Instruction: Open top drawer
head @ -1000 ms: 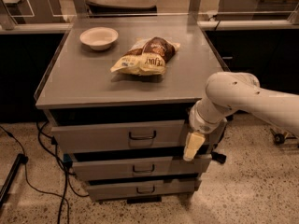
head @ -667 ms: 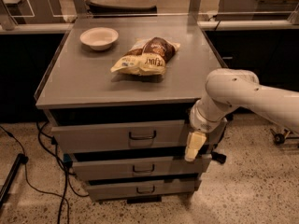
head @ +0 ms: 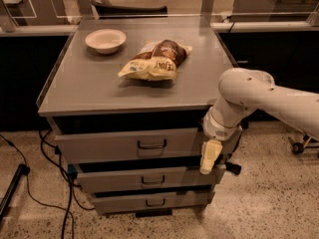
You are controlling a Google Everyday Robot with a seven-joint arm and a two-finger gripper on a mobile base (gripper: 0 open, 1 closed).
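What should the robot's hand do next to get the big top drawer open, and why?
Probably it should slide the gripper left and a little up, toward the handle of the top drawer. The gripper hangs pointing down at the drawer's right end, well to the side of the small dark loop handle at its centre, so it has nothing to pull on yet.

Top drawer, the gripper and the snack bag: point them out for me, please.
top drawer (head: pixel 127 147), camera view, middle of its grey front panel.
gripper (head: pixel 205 167), camera view, cream tip hanging by the top drawer's right end.
snack bag (head: pixel 155 61), camera view, middle of its printed face.
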